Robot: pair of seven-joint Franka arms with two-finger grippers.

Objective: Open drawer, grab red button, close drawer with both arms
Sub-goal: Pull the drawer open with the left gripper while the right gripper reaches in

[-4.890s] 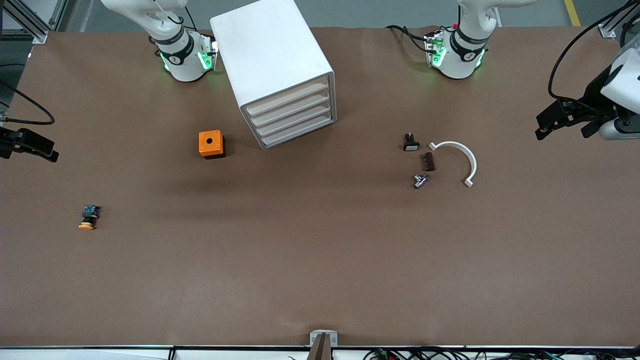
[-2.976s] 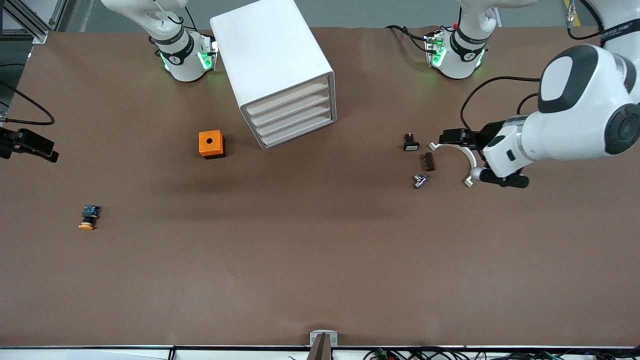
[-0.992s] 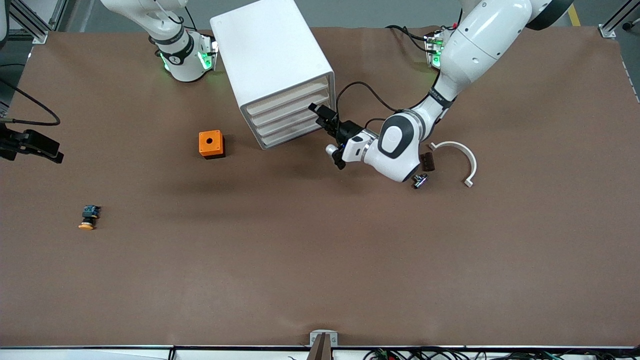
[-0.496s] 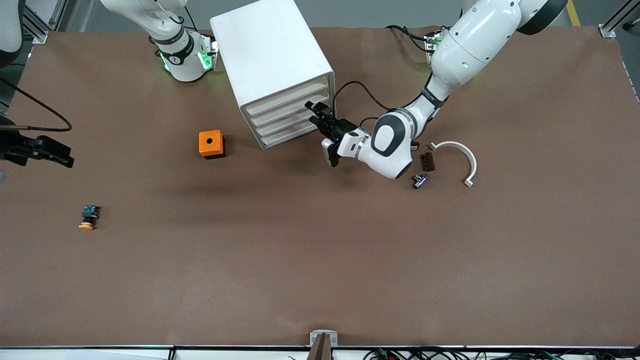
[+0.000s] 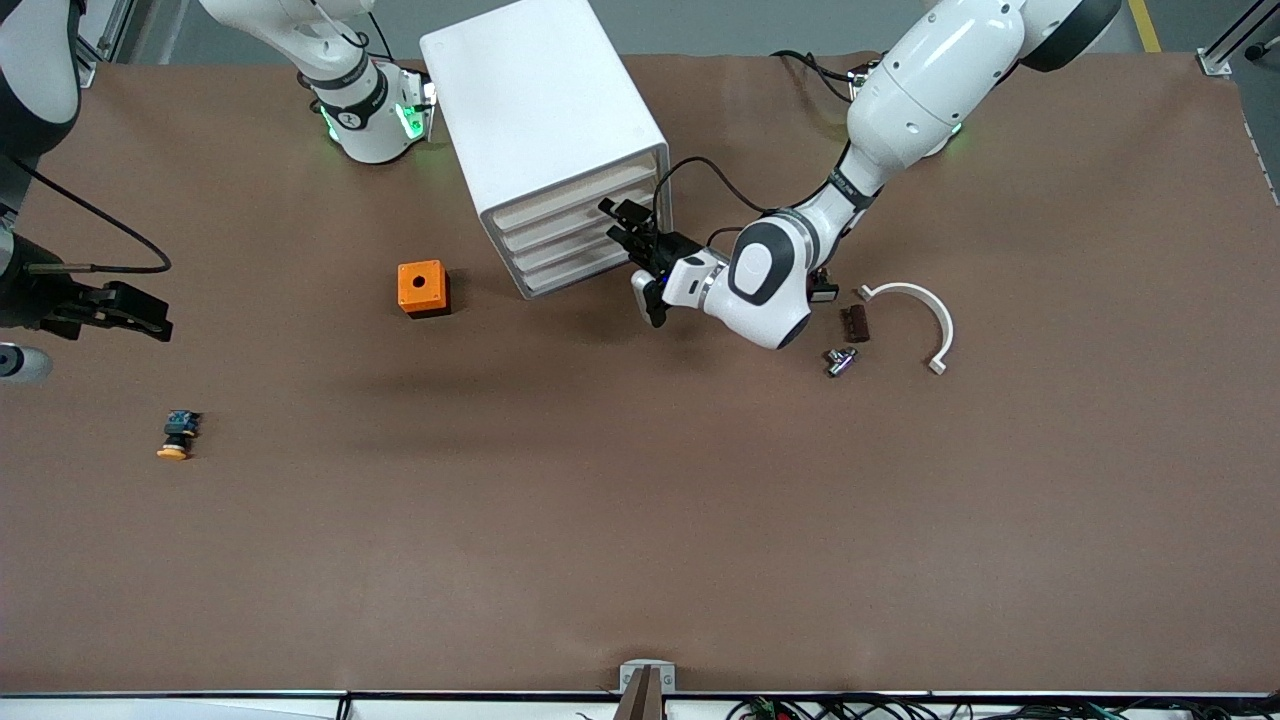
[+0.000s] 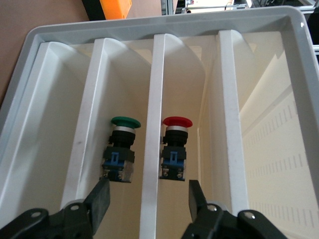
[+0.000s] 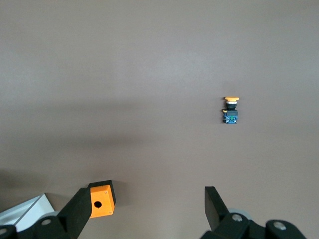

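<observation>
From the front camera the button cannot be seen: the cabinet [image 5: 545, 110], standing by the table [image 5: 640, 520] edge along the robots' bases, shows only four stacked fronts. The left wrist view looks in over them. There the red-capped button [image 6: 175, 149] lies in a drawer [image 6: 182, 74], with a green-capped button [image 6: 122, 149] in the drawer next to it. I cannot tell which level either is.

The left gripper [image 5: 622, 222] is at the drawer fronts, its fingers [image 6: 101, 198] spread to either side of one front. The left forearm partly covers a small black part beside a white curved piece [image 5: 925, 305].

The right arm is mostly cut off. The right gripper [image 5: 140, 312] hangs spread over the table's edge at its own end.

The table cover is plain matte brown. Cables run along the camera-side edge.
</observation>
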